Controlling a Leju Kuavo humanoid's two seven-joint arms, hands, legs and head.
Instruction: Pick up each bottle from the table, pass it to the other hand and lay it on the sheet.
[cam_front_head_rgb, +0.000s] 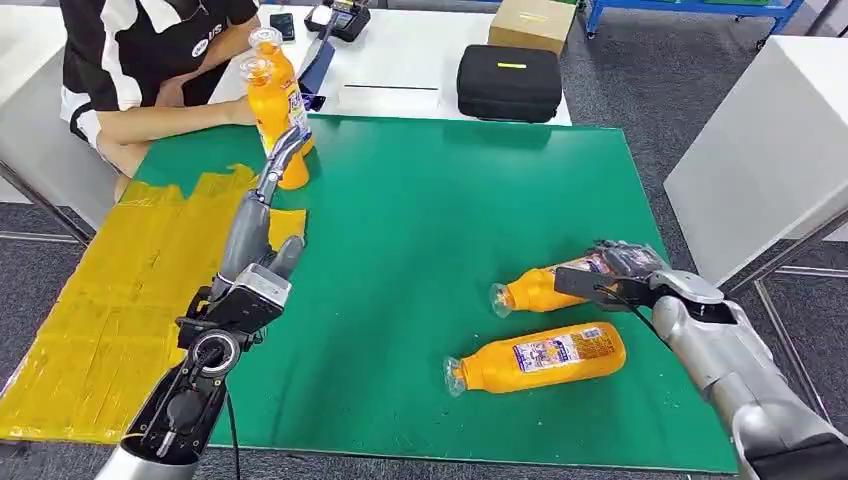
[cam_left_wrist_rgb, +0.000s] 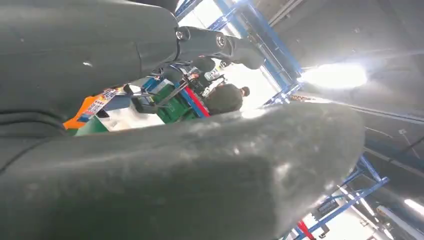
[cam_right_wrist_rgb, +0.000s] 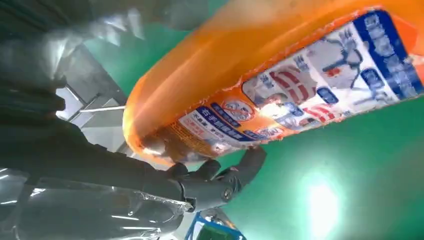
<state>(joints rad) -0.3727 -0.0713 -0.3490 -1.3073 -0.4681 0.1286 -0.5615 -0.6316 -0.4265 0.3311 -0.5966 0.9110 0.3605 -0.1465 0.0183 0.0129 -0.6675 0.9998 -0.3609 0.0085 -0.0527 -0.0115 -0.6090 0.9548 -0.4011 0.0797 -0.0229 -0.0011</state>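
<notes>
Two orange bottles lie on their sides at the right of the green mat (cam_front_head_rgb: 420, 200). My right hand (cam_front_head_rgb: 620, 272) grips the farther bottle (cam_front_head_rgb: 540, 288) by its base; in the right wrist view its dark fingers (cam_right_wrist_rgb: 235, 175) curl around the labelled bottle (cam_right_wrist_rgb: 280, 80). The nearer bottle (cam_front_head_rgb: 540, 358) lies free, cap pointing left. Two more orange bottles (cam_front_head_rgb: 275, 105) stand upright at the mat's far left corner. My left hand (cam_front_head_rgb: 262, 215) is raised beside them, fingers stretched up and apart, holding nothing. The yellow sheet (cam_front_head_rgb: 110, 300) covers the table's left side.
A person (cam_front_head_rgb: 140, 60) sits at the far left corner with a hand by the upright bottles. Behind the mat a white table carries a black case (cam_front_head_rgb: 510, 82) and a cardboard box (cam_front_head_rgb: 532, 22). Another white table (cam_front_head_rgb: 770, 150) stands to the right.
</notes>
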